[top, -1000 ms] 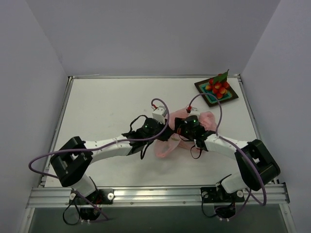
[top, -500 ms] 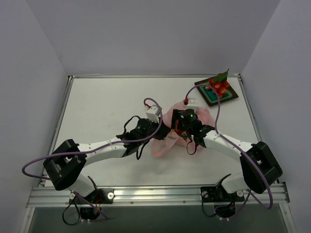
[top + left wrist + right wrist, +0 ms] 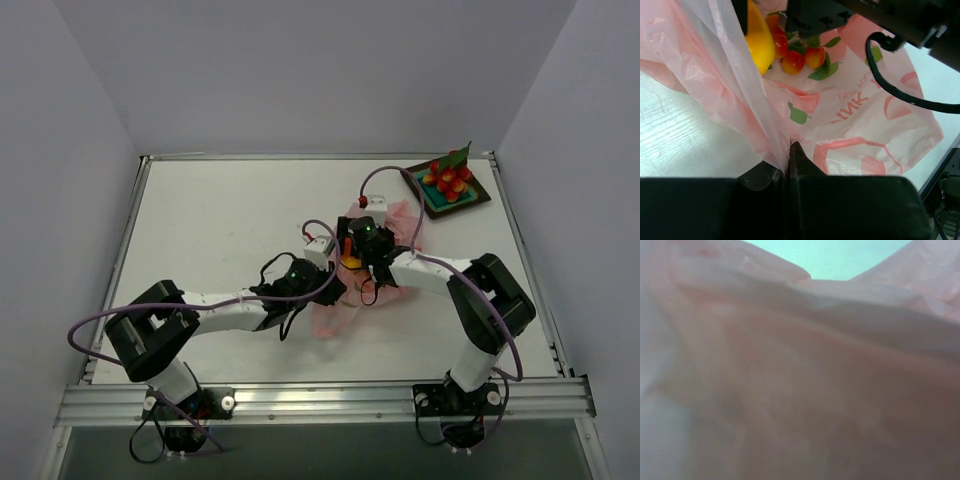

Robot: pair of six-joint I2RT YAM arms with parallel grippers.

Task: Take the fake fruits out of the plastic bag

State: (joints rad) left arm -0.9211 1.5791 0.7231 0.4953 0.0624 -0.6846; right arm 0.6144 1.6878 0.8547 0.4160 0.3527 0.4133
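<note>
The fake fruits (image 3: 792, 57), 1 yellow and several small red, sit in the mouth of the plastic bag (image 3: 855, 115) on the counter (image 3: 200, 220). The left gripper (image 3: 790, 148) has its fingers pinching the bag's film. The right gripper (image 3: 352, 258) reaches into the bag; whether its fingers are spread cannot be told

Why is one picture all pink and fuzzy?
Right wrist view: the bag is so close to the lens that it blurs into a pink haze. Left wrist view: sharp, with the fruits glossy and the left fingers dark at the bottom. Top view: even light, clear.
</note>
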